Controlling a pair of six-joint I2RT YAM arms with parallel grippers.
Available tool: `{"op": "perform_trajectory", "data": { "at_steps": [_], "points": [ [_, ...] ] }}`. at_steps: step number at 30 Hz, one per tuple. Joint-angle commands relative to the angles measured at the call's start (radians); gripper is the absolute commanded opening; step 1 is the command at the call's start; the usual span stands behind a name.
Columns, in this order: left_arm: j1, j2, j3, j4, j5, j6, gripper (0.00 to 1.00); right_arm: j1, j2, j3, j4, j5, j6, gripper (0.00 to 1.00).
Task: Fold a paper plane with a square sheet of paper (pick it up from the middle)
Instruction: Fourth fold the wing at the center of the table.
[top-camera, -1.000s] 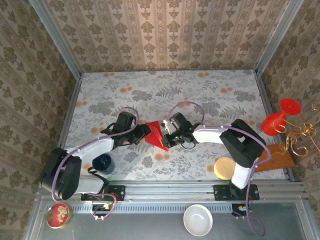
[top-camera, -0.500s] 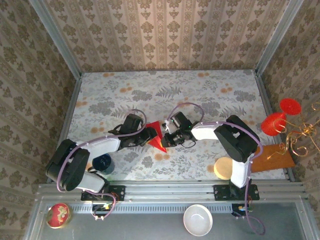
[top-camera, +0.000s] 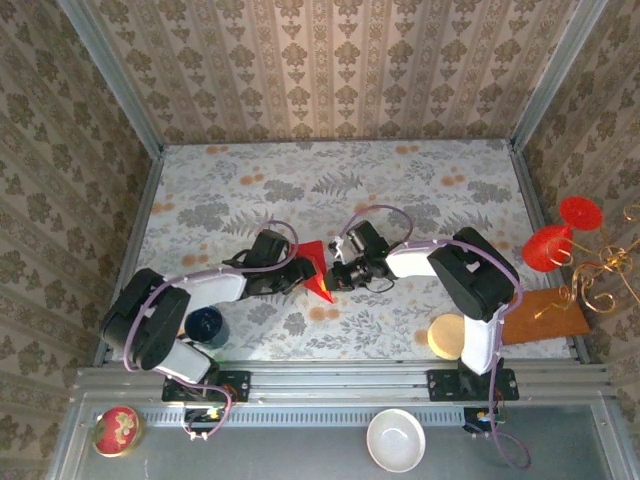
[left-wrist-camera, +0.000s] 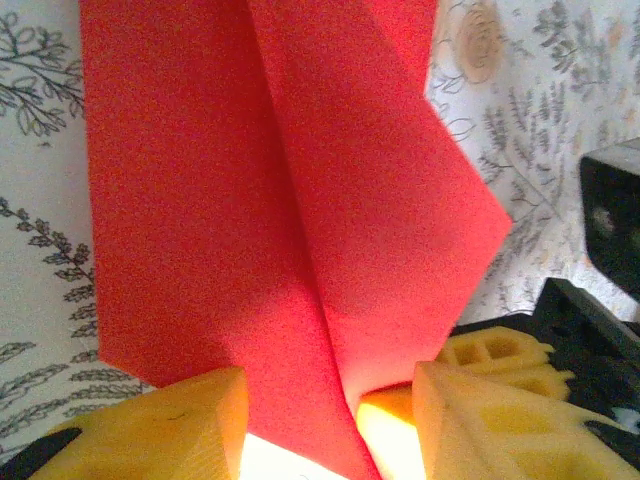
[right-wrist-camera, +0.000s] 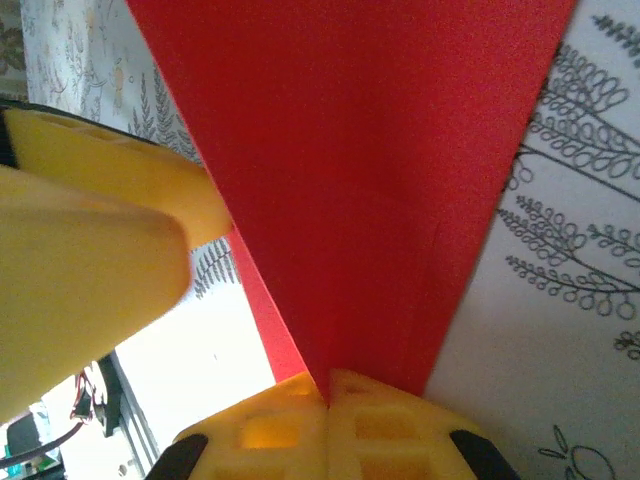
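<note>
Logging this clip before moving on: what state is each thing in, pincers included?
red paper: partly folded, with a sharp centre crease.
right pincer: shut on the red paper's folded edge.
left pincer: partly open, the paper's fold between its fingers.
white bowl: upright, empty.
dark cup: upright.
red tin: lid on.
</note>
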Motion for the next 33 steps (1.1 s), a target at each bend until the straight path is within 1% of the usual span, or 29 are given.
{"op": "perform_trajectory", "data": {
  "at_steps": [1, 6, 14, 22, 26, 29, 33],
  "points": [
    [-0.007, 0.019, 0.051, -0.002, 0.003, 0.052, 0.48, -0.003, 0.018, -0.011, 0.013, -0.025, 0.005, 0.07],
    [-0.002, 0.045, 0.07, -0.029, -0.027, 0.065, 0.47, -0.004, 0.018, -0.017, 0.01, -0.017, 0.001, 0.07],
    [-0.002, 0.052, 0.045, -0.015, -0.034, 0.053, 0.45, -0.007, 0.018, -0.031, 0.023, -0.01, 0.006, 0.09],
    [-0.002, 0.071, 0.047, -0.037, -0.036, 0.048, 0.45, -0.007, 0.022, -0.034, 0.026, -0.006, 0.008, 0.09],
    [-0.005, 0.088, 0.069, -0.107, -0.047, 0.043, 0.46, -0.007, 0.007, -0.04, 0.025, 0.001, 0.011, 0.13],
    [-0.015, 0.109, 0.108, -0.212, -0.06, 0.049, 0.46, -0.007, -0.02, -0.055, 0.03, 0.014, 0.016, 0.17],
    [-0.038, 0.147, 0.175, -0.363, -0.097, 0.075, 0.49, -0.007, -0.065, -0.077, 0.043, 0.028, 0.024, 0.23]
  ]
}}
